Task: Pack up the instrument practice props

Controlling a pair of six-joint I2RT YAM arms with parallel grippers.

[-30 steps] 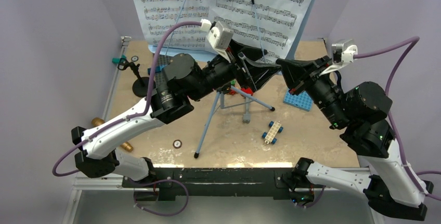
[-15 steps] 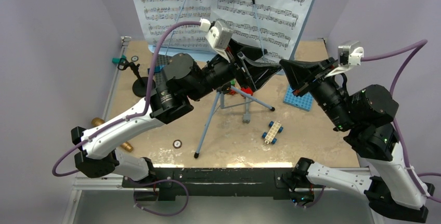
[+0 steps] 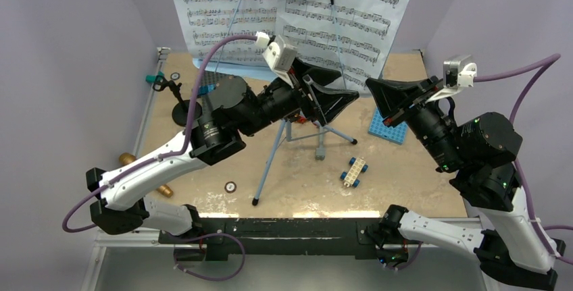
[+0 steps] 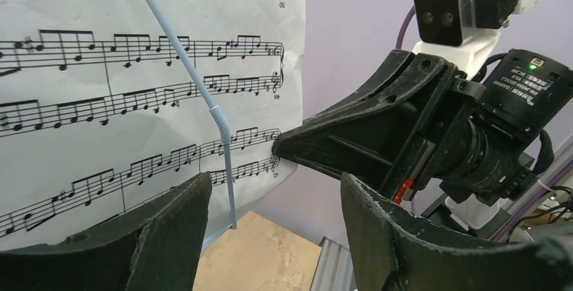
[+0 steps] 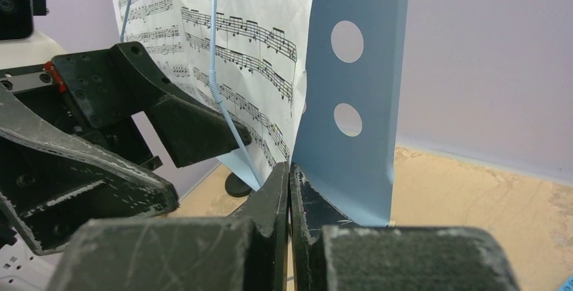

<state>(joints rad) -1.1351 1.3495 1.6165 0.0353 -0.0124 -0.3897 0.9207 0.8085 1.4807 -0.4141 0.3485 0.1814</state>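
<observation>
The light-blue music stand stands on its three legs in the middle of the bench. The white sheet-music pages lean on it at 12 o'clock. Thin blue wire arms lie across the pages and hold them down.

The left claw is spread wide and has nothing in it. It sits just below the pages. The right claw is pressed together. Its tip touches the bottom right corner of a page, right where the paper meets the blue plate of the stand. I cannot tell if it has paper pinched in it.

A few things could go wrong:

- If the right claw pulls while a wire arm holds the page down, the paper may rip or crumple.
- The stand looks tall and thin, so a hard push or tug up high could tip it over.
- The two claws are very near each other and could bump.

The small black mic stand waits at 9 o'clock. The gold toy microphone lies at 8 o'clock, close to the bench edge and partly under the left arm. A swing of that arm could knock it off.
</observation>
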